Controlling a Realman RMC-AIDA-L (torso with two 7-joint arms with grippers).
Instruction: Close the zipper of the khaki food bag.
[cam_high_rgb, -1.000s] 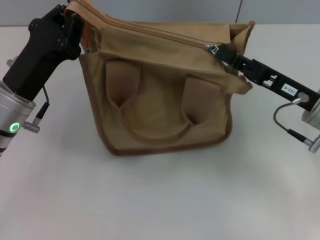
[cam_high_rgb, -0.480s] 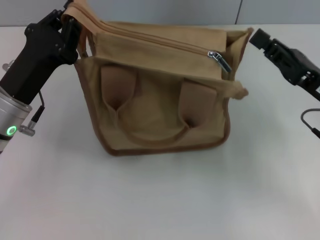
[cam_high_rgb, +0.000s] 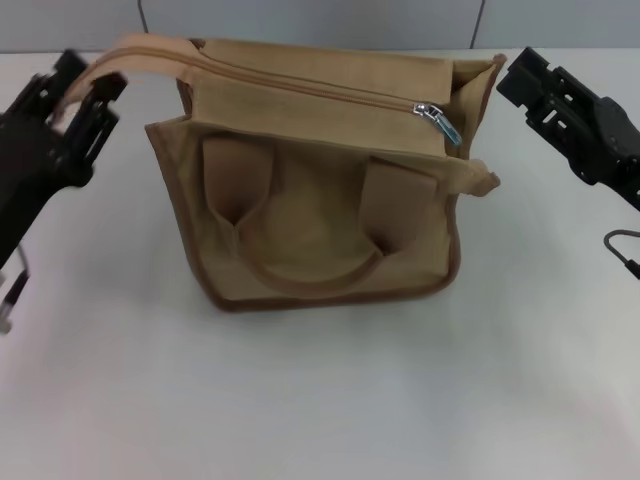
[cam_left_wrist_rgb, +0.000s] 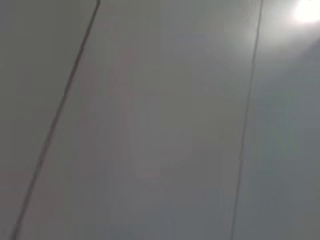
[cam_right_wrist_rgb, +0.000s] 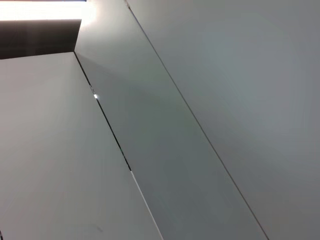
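We see zipper (cam_high_rgb: 330, 92) w/ slider (cam_high_rgb: 436, 113) at far end; left gripper (cam_high_rgb: 88, 100) open, right gripper (cam_high_rgb: 535, 85) state can't tell. Risk: bag (cam_high_rgb: 320, 190) slumps unheld, teeth near slider gape.

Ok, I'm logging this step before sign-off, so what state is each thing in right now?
khaki food bag: upright on the table, handle hanging down its front.
zipper: drawn shut along the top, slider at the robot's-right end, pull tab dangling.
left gripper: open, beside the bag's left strap end.
right gripper: clear of the bag, to its right.
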